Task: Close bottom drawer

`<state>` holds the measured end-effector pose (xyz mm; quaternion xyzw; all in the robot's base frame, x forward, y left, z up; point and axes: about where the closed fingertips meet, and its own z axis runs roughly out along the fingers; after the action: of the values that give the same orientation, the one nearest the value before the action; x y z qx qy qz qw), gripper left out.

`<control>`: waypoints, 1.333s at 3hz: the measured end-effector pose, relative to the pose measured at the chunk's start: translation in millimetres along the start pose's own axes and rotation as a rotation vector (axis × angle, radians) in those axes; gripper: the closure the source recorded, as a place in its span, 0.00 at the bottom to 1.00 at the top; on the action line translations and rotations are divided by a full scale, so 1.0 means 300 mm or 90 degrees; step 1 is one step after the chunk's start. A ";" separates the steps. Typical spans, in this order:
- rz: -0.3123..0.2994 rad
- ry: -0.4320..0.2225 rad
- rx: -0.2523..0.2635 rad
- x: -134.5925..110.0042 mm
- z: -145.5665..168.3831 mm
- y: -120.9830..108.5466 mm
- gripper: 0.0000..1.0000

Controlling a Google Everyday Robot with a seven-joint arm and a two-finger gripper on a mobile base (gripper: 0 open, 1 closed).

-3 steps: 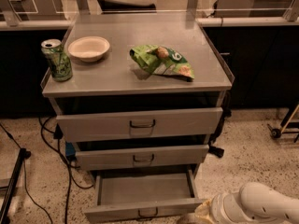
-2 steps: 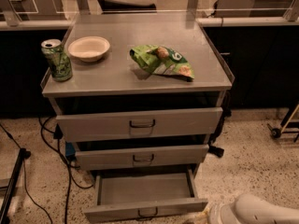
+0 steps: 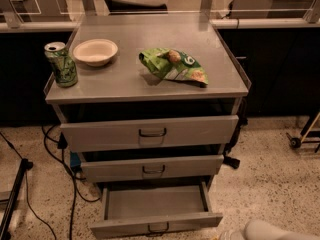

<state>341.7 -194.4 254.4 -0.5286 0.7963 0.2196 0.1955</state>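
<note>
The bottom drawer (image 3: 155, 224) of the grey metal cabinet stands pulled well out, and its inside (image 3: 152, 202) is empty. Its small dark wire handle (image 3: 158, 228) sits at the centre of the front panel, near the lower edge of the view. My gripper (image 3: 229, 235) shows only as a pale sliver at the bottom edge, just right of the drawer's front right corner. The white forearm (image 3: 272, 231) lies behind it at the bottom right. Most of the gripper is out of view.
The top drawer (image 3: 150, 133) and middle drawer (image 3: 152, 168) sit above, each slightly out. On the cabinet top are a green can (image 3: 61, 64), a white bowl (image 3: 95, 51) and a green chip bag (image 3: 172, 65). Cables (image 3: 60, 184) lie on the floor at left. A cart wheel (image 3: 295, 142) is at right.
My arm and gripper have sunk lower and to the right, so less of them shows. The bottom drawer has not moved.
</note>
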 end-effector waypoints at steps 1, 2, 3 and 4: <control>-0.047 0.019 0.021 0.015 0.041 -0.013 1.00; -0.111 0.028 0.077 0.032 0.102 -0.057 1.00; -0.171 0.031 0.112 0.016 0.174 -0.081 1.00; -0.221 0.019 0.140 -0.008 0.241 -0.110 1.00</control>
<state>379.1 -163.7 191.3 -0.6362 0.7155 0.0865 0.2753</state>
